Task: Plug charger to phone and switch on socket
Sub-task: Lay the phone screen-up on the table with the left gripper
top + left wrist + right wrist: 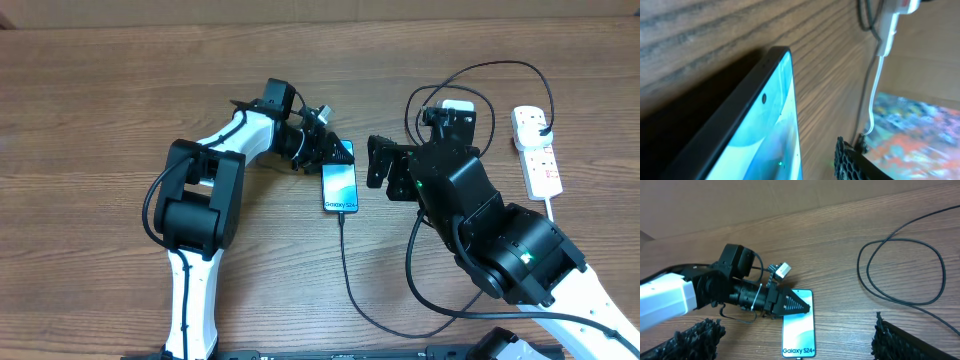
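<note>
The phone (340, 188) lies flat on the wooden table, screen up, reading "Galaxy S24+" (799, 351). The charger's thin black cable (350, 275) runs from the phone's near end, loops across the table (900, 270) and reaches a black plug (541, 127) on the white socket (537, 155). My left gripper (337, 152) sits over the phone's far end (801, 305). In the left wrist view its one visible finger (845, 160) stands off the phone's edge (775, 115). My right gripper (385, 165) hovers just right of the phone, jaws wide and empty (795, 325).
The socket's thick white cord (553, 208) trails toward the front right, also seen as the cord (875, 85). A small white block (457, 105) lies behind the right arm. The right arm's bulky body (490, 235) covers the front right of the table.
</note>
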Controlling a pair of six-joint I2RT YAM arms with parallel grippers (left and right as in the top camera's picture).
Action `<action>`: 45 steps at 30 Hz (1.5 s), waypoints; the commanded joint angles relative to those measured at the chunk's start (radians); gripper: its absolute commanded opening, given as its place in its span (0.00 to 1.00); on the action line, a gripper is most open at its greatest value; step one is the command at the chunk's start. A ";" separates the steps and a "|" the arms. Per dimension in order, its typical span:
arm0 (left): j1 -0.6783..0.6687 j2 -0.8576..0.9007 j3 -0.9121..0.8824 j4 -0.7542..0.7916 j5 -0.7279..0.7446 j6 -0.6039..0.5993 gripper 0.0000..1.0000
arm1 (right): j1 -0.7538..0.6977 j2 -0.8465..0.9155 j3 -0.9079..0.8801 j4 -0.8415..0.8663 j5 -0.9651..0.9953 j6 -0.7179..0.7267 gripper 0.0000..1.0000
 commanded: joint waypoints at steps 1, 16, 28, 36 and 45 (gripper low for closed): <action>-0.029 0.033 0.047 -0.103 -0.304 0.064 0.51 | -0.002 -0.018 0.003 0.003 0.017 -0.004 1.00; -0.053 0.033 0.081 -0.167 -0.407 0.003 0.53 | -0.002 -0.018 0.003 -0.016 0.017 -0.004 1.00; -0.053 0.033 0.080 -0.216 -0.379 -0.032 0.69 | -0.002 -0.017 0.003 -0.016 0.017 -0.004 1.00; -0.053 0.033 0.080 -0.224 -0.385 -0.032 0.91 | -0.002 -0.017 0.003 -0.016 0.017 -0.004 1.00; -0.053 0.033 0.080 -0.233 -0.394 -0.036 0.93 | -0.002 -0.017 0.003 -0.016 0.017 -0.004 1.00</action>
